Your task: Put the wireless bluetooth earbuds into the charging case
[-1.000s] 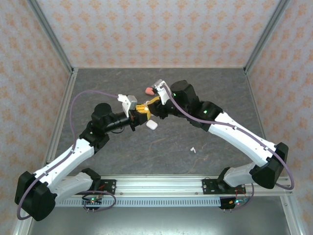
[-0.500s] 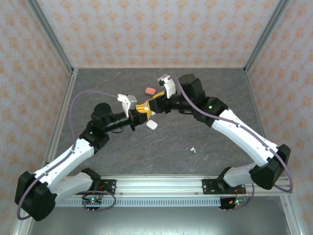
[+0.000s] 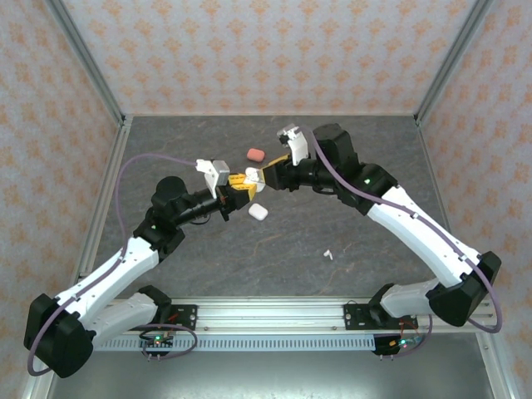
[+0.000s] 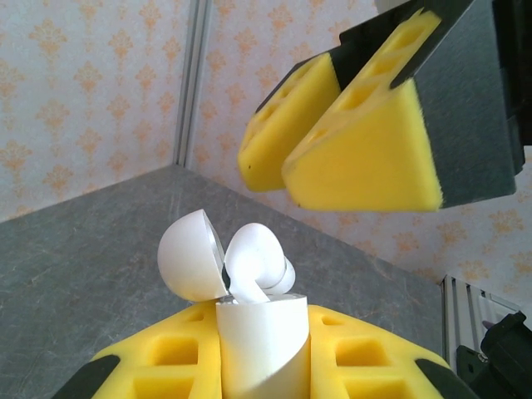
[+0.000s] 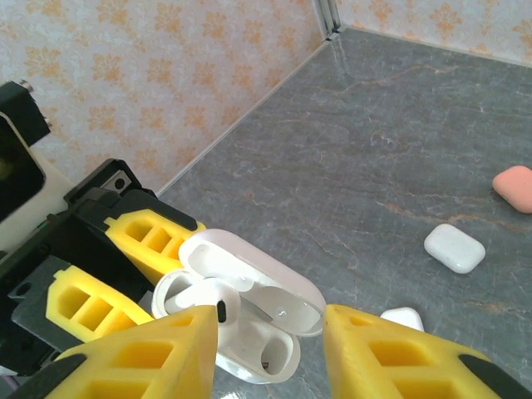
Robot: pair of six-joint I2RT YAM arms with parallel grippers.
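While the white earbud is sitting head-up and only partly seated in the open charging case, the left pincer is clamping that case and the right pincer is hovering open just above it, holding nothing. Tiny, light and slick, the earbud is likely needing a soft press on its rounded head.

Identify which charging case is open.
The white charging case in the left gripper: its lid stands up, an earbud inside. The loose white case and pink case on the table are shut.
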